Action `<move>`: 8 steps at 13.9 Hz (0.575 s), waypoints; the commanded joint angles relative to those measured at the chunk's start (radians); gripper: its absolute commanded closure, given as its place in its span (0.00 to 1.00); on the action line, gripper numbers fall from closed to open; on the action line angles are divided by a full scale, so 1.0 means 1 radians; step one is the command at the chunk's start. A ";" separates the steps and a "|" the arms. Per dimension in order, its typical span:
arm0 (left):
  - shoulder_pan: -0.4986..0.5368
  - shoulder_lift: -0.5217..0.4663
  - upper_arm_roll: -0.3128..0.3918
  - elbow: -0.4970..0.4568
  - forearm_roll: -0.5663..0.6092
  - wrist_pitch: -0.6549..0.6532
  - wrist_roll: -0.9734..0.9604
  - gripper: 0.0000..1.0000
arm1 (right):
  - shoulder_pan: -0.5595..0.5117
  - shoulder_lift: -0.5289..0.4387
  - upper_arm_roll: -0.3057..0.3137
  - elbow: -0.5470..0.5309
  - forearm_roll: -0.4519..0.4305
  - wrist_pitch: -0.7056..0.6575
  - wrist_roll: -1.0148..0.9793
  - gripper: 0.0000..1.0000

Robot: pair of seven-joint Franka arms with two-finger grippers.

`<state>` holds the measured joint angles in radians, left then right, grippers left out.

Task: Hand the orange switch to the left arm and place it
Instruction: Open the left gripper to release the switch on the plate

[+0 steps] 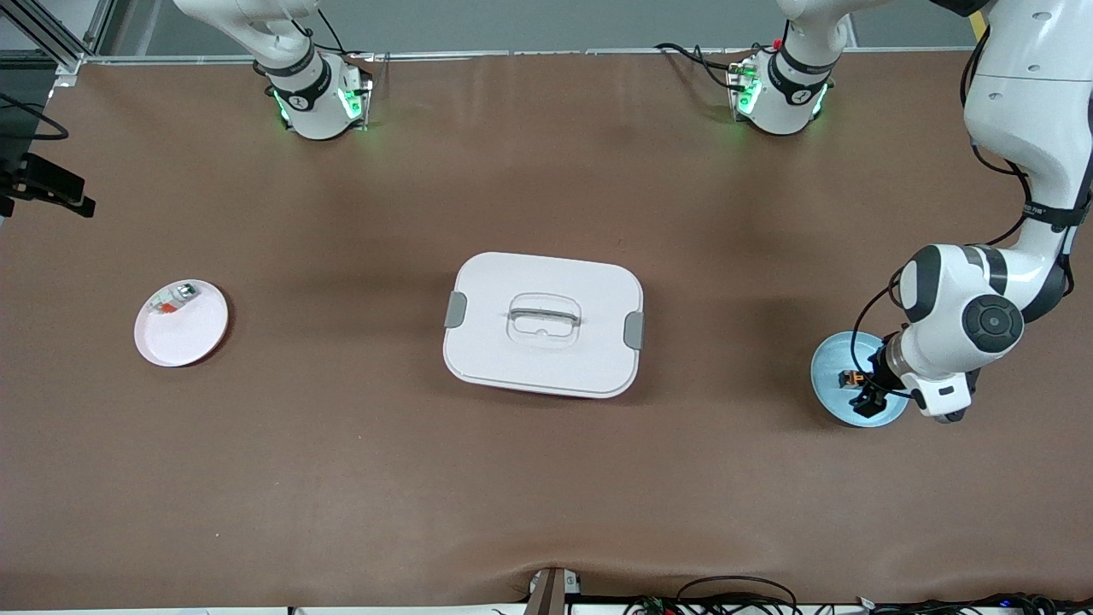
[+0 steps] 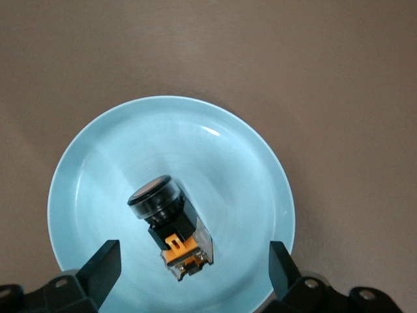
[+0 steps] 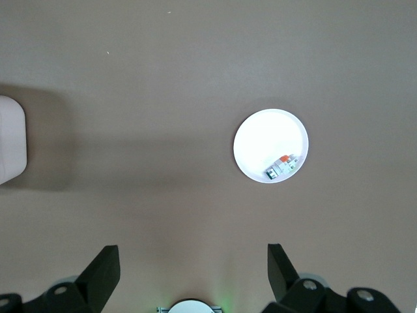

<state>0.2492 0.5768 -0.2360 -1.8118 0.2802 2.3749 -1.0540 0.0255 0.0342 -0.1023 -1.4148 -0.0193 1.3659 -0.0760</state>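
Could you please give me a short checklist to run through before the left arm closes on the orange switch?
1. Left gripper open: ok, fingers spread wide.
2. Orange switch between the fingers: ok, it lies on its side in the blue plate, roughly midway.
3. Fingers touching the switch: not yet, apart on both sides.
4. Box shut and clear of the left arm: ok, it sits mid-table, apart from the blue plate.
5. Right gripper ready for handover: cannot tell; it waits open, high over the table.
6. White plate has room: ok, one small part near its rim.
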 commanded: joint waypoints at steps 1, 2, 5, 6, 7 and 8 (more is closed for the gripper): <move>-0.016 -0.032 0.001 -0.011 -0.033 -0.037 0.210 0.00 | 0.016 -0.091 0.006 -0.078 -0.021 0.006 0.001 0.00; -0.016 -0.032 0.001 -0.011 -0.050 -0.039 0.266 0.00 | 0.011 -0.094 0.012 -0.078 -0.021 -0.001 0.001 0.00; -0.028 -0.046 0.001 -0.009 -0.088 -0.040 0.414 0.00 | -0.050 -0.111 0.097 -0.102 -0.021 -0.007 0.002 0.00; -0.031 -0.046 0.001 -0.009 -0.090 -0.040 0.475 0.00 | -0.076 -0.126 0.134 -0.119 -0.021 -0.004 0.004 0.00; -0.034 -0.049 0.001 -0.009 -0.090 -0.040 0.559 0.00 | -0.073 -0.145 0.138 -0.143 -0.022 0.005 0.005 0.00; -0.036 -0.051 0.001 -0.009 -0.091 -0.040 0.657 0.00 | -0.067 -0.157 0.138 -0.168 -0.024 0.021 0.007 0.00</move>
<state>0.2228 0.5524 -0.2381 -1.8113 0.2084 2.3528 -0.5428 -0.0171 -0.0626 0.0014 -1.5031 -0.0206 1.3557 -0.0740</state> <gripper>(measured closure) 0.000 0.000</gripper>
